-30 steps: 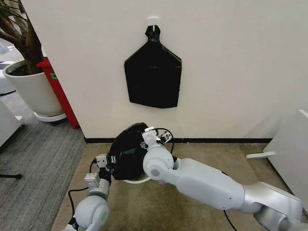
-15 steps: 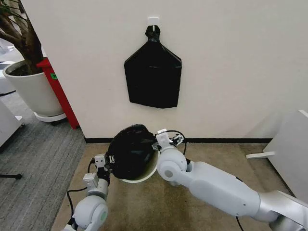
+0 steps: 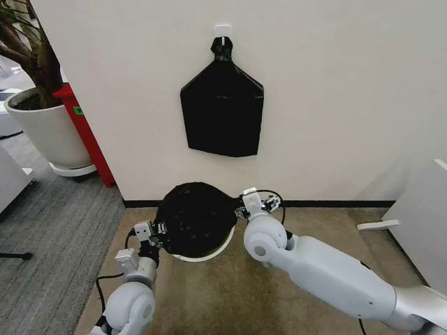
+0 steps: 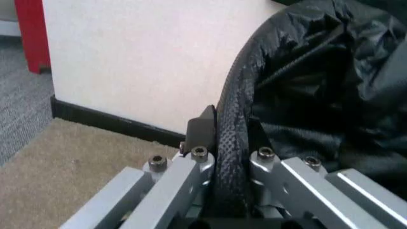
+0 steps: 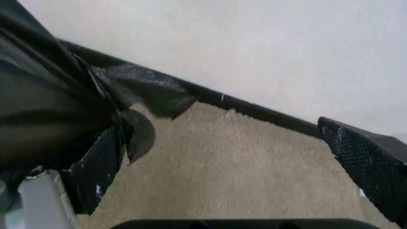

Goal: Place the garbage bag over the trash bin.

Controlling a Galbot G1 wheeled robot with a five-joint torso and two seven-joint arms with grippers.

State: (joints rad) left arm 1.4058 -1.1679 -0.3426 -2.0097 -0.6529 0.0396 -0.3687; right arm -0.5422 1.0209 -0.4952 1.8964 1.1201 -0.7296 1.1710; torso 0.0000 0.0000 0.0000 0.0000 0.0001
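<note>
Garbage bag (image 3: 195,220) edge pinched in left gripper (image 3: 158,230) jaws, right gripper (image 3: 241,209) jaws apart beside it.

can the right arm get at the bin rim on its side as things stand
Probably yes. The right claw is open beside the trash bin, above bare carpet. Only the garbage bag draped over the rim covers it. The left claw pinches the bag's opposite edge.

The garbage bag (image 3: 195,218) hides nearly all of the trash bin (image 3: 209,255); beside the left gripper (image 3: 155,232), only a rim sliver shows.
</note>
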